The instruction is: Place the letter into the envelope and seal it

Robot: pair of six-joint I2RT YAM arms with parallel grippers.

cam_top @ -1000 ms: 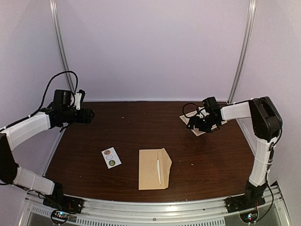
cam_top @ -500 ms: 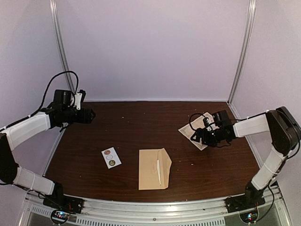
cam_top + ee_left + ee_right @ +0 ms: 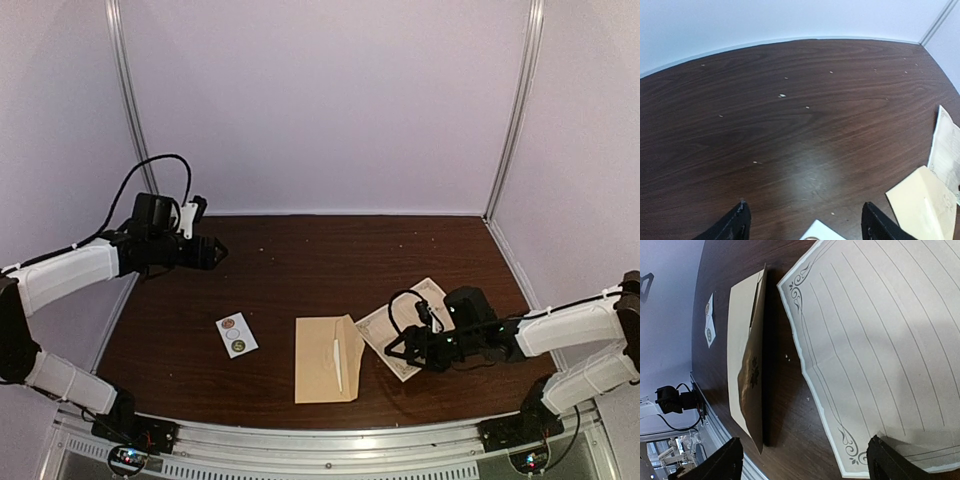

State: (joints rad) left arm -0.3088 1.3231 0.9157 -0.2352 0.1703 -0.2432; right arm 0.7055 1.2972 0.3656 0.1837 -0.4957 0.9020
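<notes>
Lying flat on the dark worktop, the envelope has its flap open toward the letter, which sits just right of it with a sliver of wood between them. The right jaws are low over the letter, spread wide and gripping nothing. The left jaws hang well left of and beyond the envelope, wide apart and empty. A sticker card lies to the envelope's left.

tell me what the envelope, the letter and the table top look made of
Envelope: tan kraft paper, matte, with a folded flap.
Letter: thin white paper, matte, printed with ruled lines and corner scrolls.
Table top: dark wood grain with a soft sheen; veneer or laminate, cannot tell which.
</notes>
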